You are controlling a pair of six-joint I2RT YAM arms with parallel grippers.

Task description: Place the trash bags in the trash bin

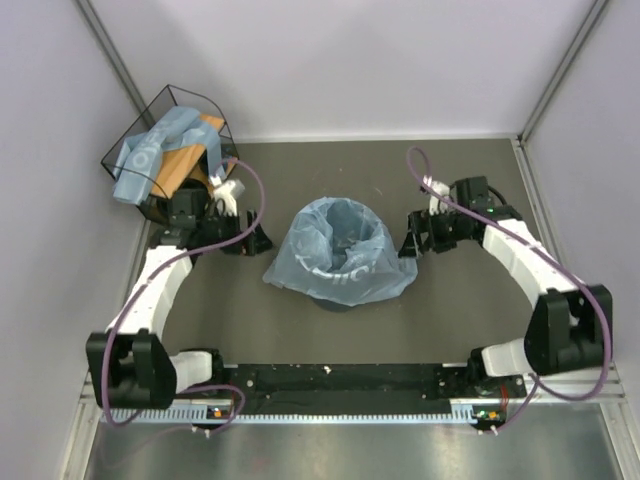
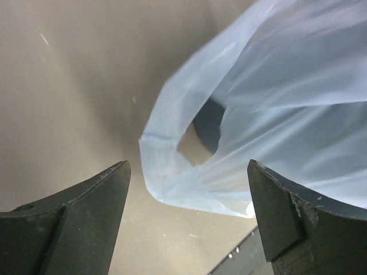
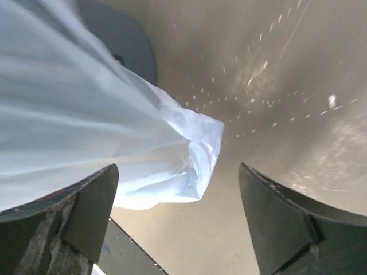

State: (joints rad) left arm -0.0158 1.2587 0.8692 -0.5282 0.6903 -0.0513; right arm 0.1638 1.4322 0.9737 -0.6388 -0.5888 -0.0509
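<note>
A light-blue trash bag (image 1: 340,250) is draped over and into the dark trash bin (image 1: 338,300) at the table's middle; its edges hang outside the rim and hide most of the bin. My left gripper (image 1: 247,240) is open and empty just left of the bag; its view shows the bag's handle loop (image 2: 172,166) ahead of the jaws. My right gripper (image 1: 412,243) is open and empty just right of the bag; its view shows a bag corner (image 3: 198,154) and a bit of bin wall (image 3: 129,48).
A black wire-framed basket (image 1: 170,105) with a wooden base stands at the back left and holds more light-blue bags (image 1: 150,155). Grey walls close in the left, back and right sides.
</note>
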